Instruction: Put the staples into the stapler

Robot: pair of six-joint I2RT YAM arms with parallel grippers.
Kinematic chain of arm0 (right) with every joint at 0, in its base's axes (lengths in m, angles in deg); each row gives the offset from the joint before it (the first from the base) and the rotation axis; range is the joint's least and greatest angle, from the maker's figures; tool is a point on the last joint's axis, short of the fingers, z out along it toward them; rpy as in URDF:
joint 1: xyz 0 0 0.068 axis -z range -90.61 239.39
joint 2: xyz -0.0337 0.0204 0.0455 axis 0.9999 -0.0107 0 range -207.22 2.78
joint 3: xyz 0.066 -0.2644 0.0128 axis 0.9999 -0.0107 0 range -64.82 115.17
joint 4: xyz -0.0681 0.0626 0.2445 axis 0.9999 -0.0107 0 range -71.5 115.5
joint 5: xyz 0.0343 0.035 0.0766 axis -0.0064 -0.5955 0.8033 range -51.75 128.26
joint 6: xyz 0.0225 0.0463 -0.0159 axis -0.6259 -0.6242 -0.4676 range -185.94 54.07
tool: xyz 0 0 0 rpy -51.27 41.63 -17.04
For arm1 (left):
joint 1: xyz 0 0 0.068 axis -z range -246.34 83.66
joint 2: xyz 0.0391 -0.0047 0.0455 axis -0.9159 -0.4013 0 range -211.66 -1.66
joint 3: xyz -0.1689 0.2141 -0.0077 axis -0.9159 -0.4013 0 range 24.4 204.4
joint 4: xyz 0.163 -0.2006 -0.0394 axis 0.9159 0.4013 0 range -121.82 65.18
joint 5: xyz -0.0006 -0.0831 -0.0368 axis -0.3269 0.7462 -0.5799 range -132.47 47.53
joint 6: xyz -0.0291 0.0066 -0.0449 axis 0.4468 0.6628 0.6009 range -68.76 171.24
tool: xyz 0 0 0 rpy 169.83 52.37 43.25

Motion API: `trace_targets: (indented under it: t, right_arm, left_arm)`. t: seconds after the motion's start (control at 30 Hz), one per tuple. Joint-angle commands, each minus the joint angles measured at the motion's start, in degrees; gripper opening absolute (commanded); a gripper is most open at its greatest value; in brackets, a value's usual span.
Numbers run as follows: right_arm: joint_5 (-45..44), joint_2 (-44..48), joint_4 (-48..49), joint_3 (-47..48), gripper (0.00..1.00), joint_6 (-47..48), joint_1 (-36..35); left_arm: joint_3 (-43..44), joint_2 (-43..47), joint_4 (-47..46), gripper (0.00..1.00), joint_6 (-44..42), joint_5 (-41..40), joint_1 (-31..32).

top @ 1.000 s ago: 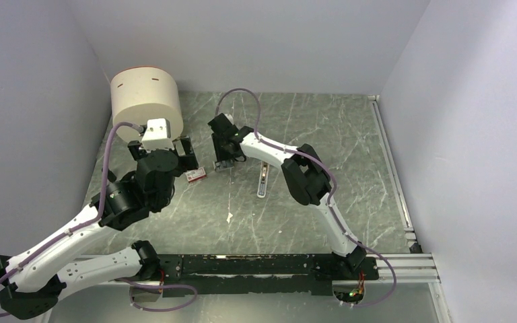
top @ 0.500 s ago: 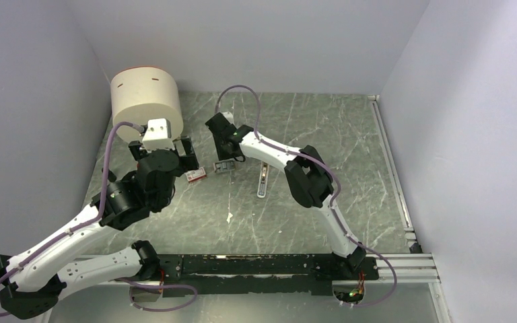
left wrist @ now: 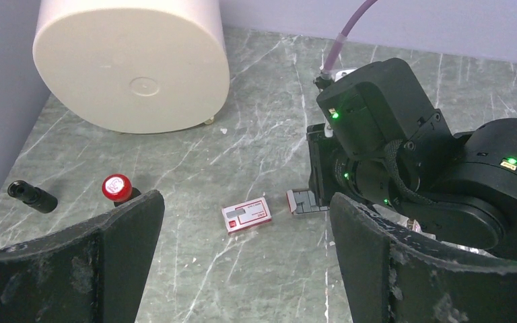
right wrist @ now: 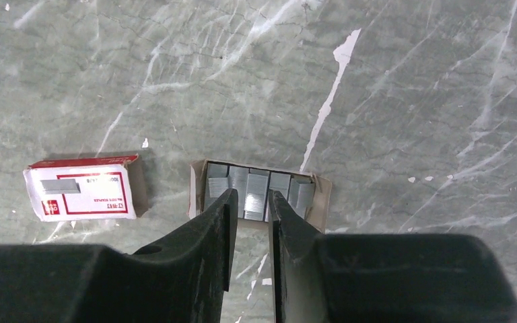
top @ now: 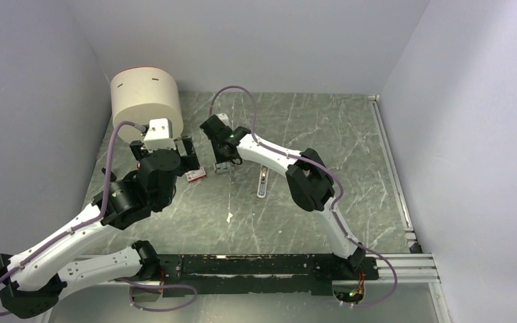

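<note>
Your right gripper (right wrist: pixel 250 196) hangs over the open cardboard tray of grey metal staples (right wrist: pixel 259 183). Its jaws are narrow, with the tips at the tray's edge, and you cannot tell whether they pinch a strip. The small red-and-white cardboard staple box (right wrist: pixel 84 188) lies just beside the tray, toward the left edge of the green marbled desk (top: pixel 363 155). The slim white bar-shaped stapler (top: pixel 262 180) lies near the tray's other side, around the desk's middle. Your left gripper (left wrist: pixel 246 222) stands wide, holding nothing.
</note>
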State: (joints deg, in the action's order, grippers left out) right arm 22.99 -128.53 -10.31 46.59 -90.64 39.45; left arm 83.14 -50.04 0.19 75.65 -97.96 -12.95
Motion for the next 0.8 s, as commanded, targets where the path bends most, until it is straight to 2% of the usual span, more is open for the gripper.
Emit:
trace_targets:
  t: [0.0, 0.23, 0.77]
  right_arm:
    - [-0.8, -1.3, -1.6, 1.05, 0.27, -0.12, 0.04]
    - [0.08, -2.84, -1.83, 1.86, 0.33, -0.34, 0.08]
    - [-0.03, -5.29, -1.95, 2.93, 0.34, -0.37, 0.01]
  left_arm:
    - [0.05, -0.44, 0.33, 0.97, 0.12, -0.24, -0.23]
    - [-0.07, -0.36, 0.27, 0.97, 0.21, -0.33, -0.26]
    - [-0.51, -0.23, -0.37, 0.97, 0.2, -0.73, -0.27]
